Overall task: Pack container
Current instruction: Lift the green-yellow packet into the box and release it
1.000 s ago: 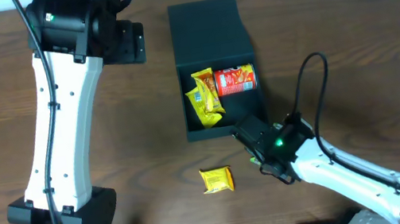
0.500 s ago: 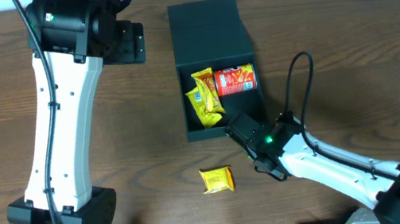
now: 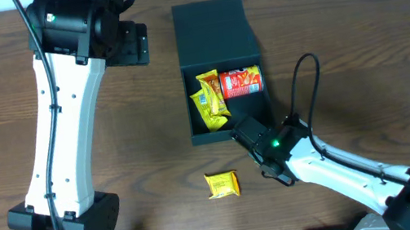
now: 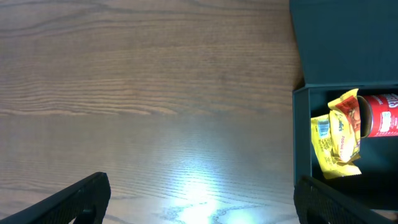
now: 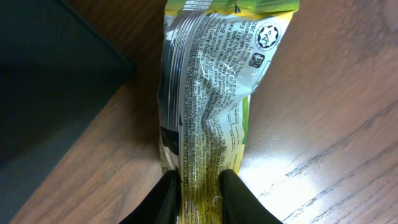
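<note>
The dark teal container [image 3: 212, 27] lies open in the middle of the table, its flap lid laid out at the far side. Inside are yellow snack packets [image 3: 209, 98] and a red can [image 3: 242, 82]. My right gripper [image 3: 240, 130] is at the container's near right corner, shut on a yellow-green snack packet [image 5: 211, 93]; its fingertips [image 5: 239, 196] pinch the packet's end beside the container's wall [image 5: 50, 74]. My left gripper [image 4: 202, 211] is open and empty over bare wood left of the container [image 4: 301, 143]. Another yellow packet [image 3: 222, 184] lies in front of the container.
The left arm [image 3: 64, 112] stands tall over the left half of the table, its base [image 3: 65, 220] at the near left. The right arm [image 3: 347, 179] and its cable stretch from the near right corner toward the container.
My right gripper, with its packet, has moved a little up and left toward the container's near right corner, then held still. The left arm has not moved.
</note>
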